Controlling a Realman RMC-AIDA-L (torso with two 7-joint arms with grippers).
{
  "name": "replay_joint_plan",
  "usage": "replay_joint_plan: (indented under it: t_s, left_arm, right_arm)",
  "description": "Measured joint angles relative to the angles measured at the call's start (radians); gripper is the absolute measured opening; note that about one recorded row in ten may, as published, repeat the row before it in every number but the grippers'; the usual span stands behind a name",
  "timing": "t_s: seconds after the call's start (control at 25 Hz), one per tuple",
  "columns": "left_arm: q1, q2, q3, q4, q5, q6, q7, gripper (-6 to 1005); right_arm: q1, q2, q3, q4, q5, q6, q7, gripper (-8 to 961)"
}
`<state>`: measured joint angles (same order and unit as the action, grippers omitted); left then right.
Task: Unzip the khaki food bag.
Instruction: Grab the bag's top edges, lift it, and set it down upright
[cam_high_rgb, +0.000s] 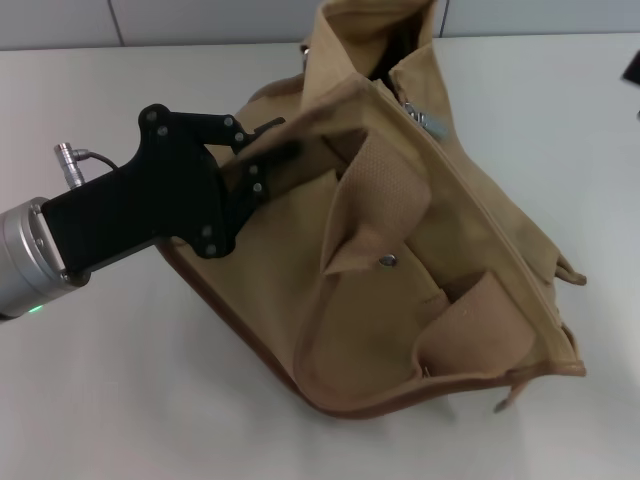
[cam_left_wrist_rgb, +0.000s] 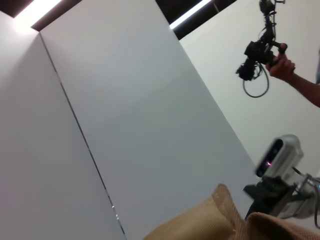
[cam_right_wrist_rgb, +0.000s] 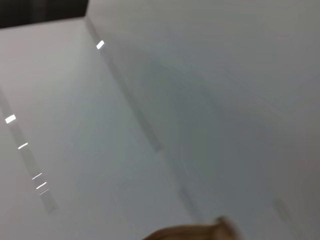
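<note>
One Gripper on the Bag, Zipper Partly Open

One bag is seen on the white table (cam_high_rgb: 90, 400). It is the khaki food bag (cam_high_rgb: 400, 280), and it is lying tipped over near the middle of the table, with its front pocket and silver snap (cam_high_rgb: 388, 261) turned up.

The left gripper (cam_high_rgb: 262, 160) is reached in from the left side. Its black fingers are closed on a fold of cloth at the top edge of the bag, so that side is held tight.

The right gripper is only just seen at the right edge of the head view. In the right wrist view only a bit of tan cloth is shown, but that gripper is open.

At the far end of the bag, a dark gap is seen where the top is spread apart. A small silver piece (cam_high_rgb: 428, 122) is seen beside the gap, and it is likely the zipper pull. So some of the zipper looks to be opened already. How much is left closed cannot be told, because the rest of the zipper line is hidden by folds. The job is judged to be partly done.
</note>
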<state>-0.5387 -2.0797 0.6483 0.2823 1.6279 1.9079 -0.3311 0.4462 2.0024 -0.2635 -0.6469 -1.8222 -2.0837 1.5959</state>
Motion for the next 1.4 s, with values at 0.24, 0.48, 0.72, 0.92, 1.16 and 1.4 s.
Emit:
replay_joint_plan:
  t_s: [0.24,0.48,0.72,0.92,1.16,1.4]
  left_arm:
    - [-0.012,0.0,0.019,-0.004,-0.001,-0.004,0.051,51]
    - [-0.014,0.0,0.043,-0.006,-0.002,-0.005,0.068,51]
    - [-0.016,0.0,0.053,-0.011,-0.002,-0.002,0.095,51]
    - [-0.017,0.0,0.086,-0.024,-0.006,0.0,0.144,51]
    - [-0.031,0.0,0.088,-0.032,-0.006,-0.007,0.146,52]
    - [-0.038,0.0,0.091,-0.034,-0.006,-0.031,0.148,52]
  right_arm:
    - [0.007,0.03,-0.155,-0.148,-0.003,-0.031,0.021,834]
    - [0.006,0.074,-0.194,-0.219,-0.005,-0.009,-0.023,824]
    - [0.01,0.083,-0.319,-0.253,-0.001,0.103,-0.025,811]
    - [0.023,0.083,-0.392,-0.257,0.0,0.176,-0.025,788]
    - [0.04,0.083,-0.479,-0.268,0.002,0.199,-0.015,687]
    - [0.014,0.084,-0.511,-0.311,0.013,0.177,-0.015,626]
